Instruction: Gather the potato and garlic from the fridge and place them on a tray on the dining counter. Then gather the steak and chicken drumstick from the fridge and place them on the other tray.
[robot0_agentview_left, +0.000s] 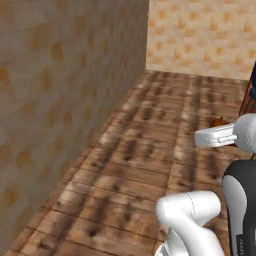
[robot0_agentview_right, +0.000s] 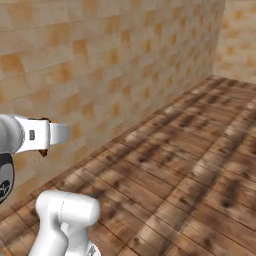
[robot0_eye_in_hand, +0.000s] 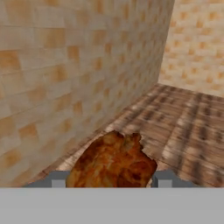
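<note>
Left base view: the white arm rises at the lower right, and its end effector (robot0_agentview_left: 216, 131) reaches leftward from the right edge over the wooden plank floor (robot0_agentview_left: 150, 150). A small red-brown lump shows just above the white hand: the chicken drumstick (robot0_agentview_left: 218, 121), as far as its colour and shape tell. A tiled wall (robot0_agentview_left: 65, 100) runs along the left and meets a second wall at the far corner. A dark vertical edge (robot0_agentview_left: 250, 95) stands at the far right; what it belongs to cannot be told. There is wide open floor ahead.

Right base view: the hand comes in from the left edge, and a dark brown bit of the drumstick peeps out below it. The tiled wall stands close behind the hand, so room to that side is tight; the floor to the right is free all the way to the corner.

Hand view: the drumstick fills the gap between the two grey fingertips (robot0_eye_in_hand: 58, 179), one on each side, touching or nearly touching it. The jaws stand fairly wide, closed around the meat, so it looks held and carried. Its long axis seems to run away from the camera, along the hand, though the lump is too rough to be sure.

Neither tray nor the dining counter lies ahead, so my judgement is that the base must turn away from this corner, keeping the hand off the near wall.
</note>
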